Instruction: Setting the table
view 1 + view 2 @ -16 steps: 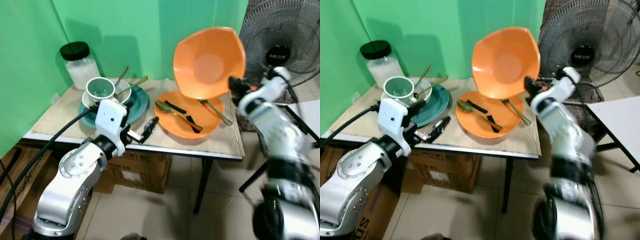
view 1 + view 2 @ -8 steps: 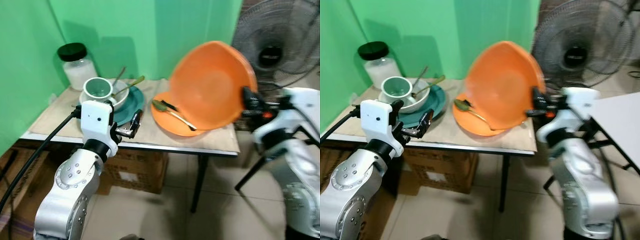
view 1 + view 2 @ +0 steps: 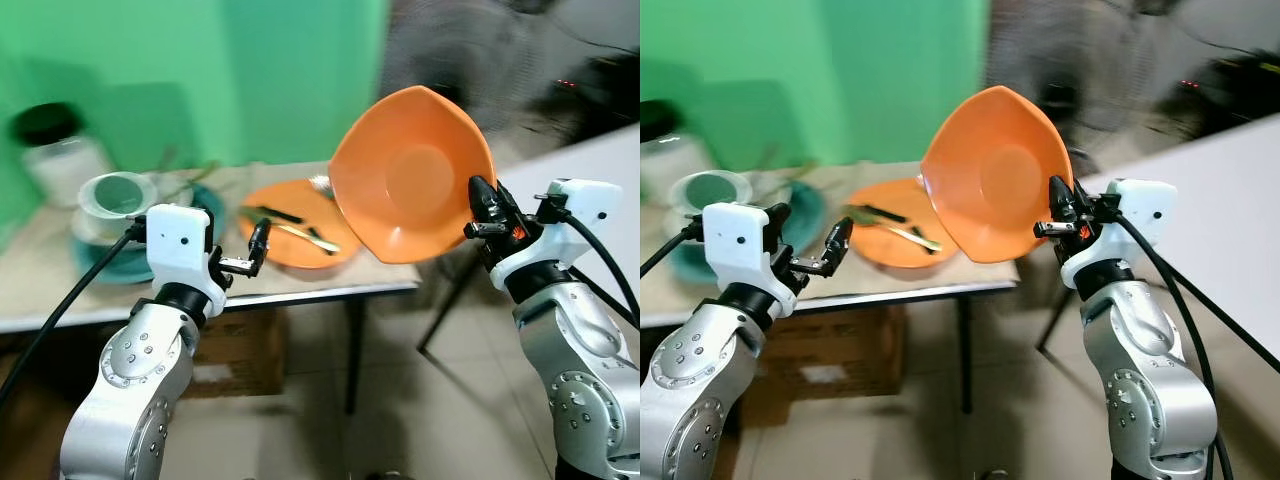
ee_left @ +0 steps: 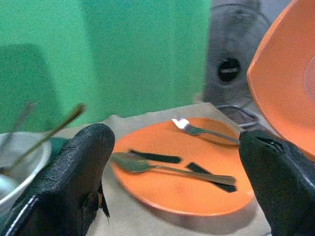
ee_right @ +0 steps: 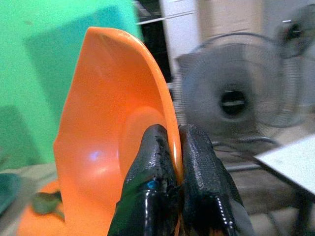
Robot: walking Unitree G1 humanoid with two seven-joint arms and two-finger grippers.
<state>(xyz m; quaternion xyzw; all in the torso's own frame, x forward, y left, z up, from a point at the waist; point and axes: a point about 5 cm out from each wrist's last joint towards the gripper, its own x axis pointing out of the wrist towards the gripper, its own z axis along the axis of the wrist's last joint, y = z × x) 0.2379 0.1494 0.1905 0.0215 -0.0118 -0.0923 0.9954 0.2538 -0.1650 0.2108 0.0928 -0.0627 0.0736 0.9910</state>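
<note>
**Robot lifted orange bowl clear of the table**

The right gripper [image 3: 477, 212] pinched the rim of an orange bowl [image 3: 410, 188], its two black fingers [image 5: 156, 158] clamped on either side of the edge. The bowl stood nearly on edge in the air, its hollow side facing the camera, up and to the right of the table [image 3: 300, 285] and off its surface.

An orange plate [image 4: 177, 172] lay flat on the table, carrying a fork [image 4: 197, 130], a spoon [image 4: 147, 165] and two dark strips. Further left on the table sat a teal plate [image 3: 805, 205] bearing a white bowl and a cup [image 3: 115, 195], though blur hid their detail.

The left gripper [image 3: 255, 250] hovered at the table's front edge, near the flat plate, its fingers [image 4: 74, 169] spread wide apart and holding nothing. A floor fan [image 4: 231, 69] stood behind the table.
</note>
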